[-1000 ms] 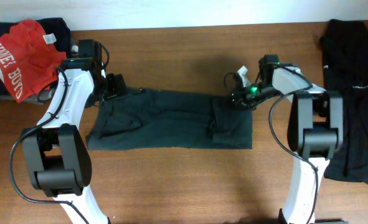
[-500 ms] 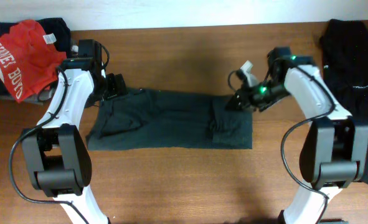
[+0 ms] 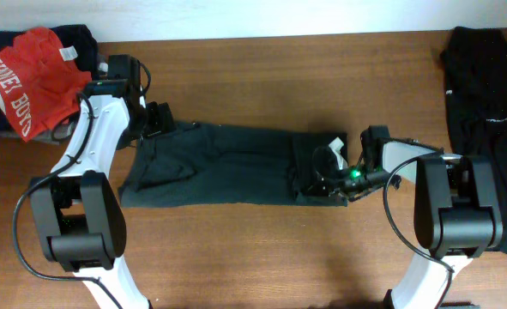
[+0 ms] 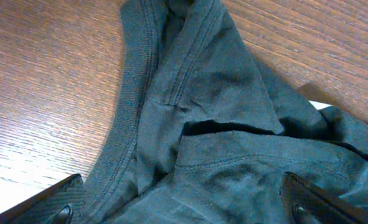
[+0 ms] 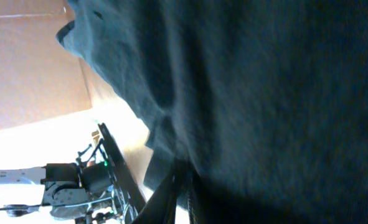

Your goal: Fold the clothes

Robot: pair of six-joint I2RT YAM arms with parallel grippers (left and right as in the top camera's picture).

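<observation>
1. Dark grey-green shirt (image 3: 227,167) is found mid-tabletop (image 3: 253,249), laid as 1 long band running left to right. The right end is doubled over into a thicker panel. The left end is wrinkled, with the collar bunched.
2. Left gripper (image 3: 157,118) is held over the collar at the band's back-left corner. Its jaws are spread wide and nothing is held.
3. Right gripper (image 3: 322,178) is set low on the band's right end. Its jaws look nearly together and are buried in cloth. Whether a fold is clamped cannot be told.
4. Red shirt (image 3: 26,73) is heaped, crumpled, on darker cloth at the tabletop's back-left corner. Black garment (image 3: 485,112) is spread along the right edge, and no folds are seen in it.
5. Progress is judged roughly midway on the 1st shirt: lengthwise folds are done, crosswise folds are left. At least 2 other garments are judged still to be folded.
</observation>
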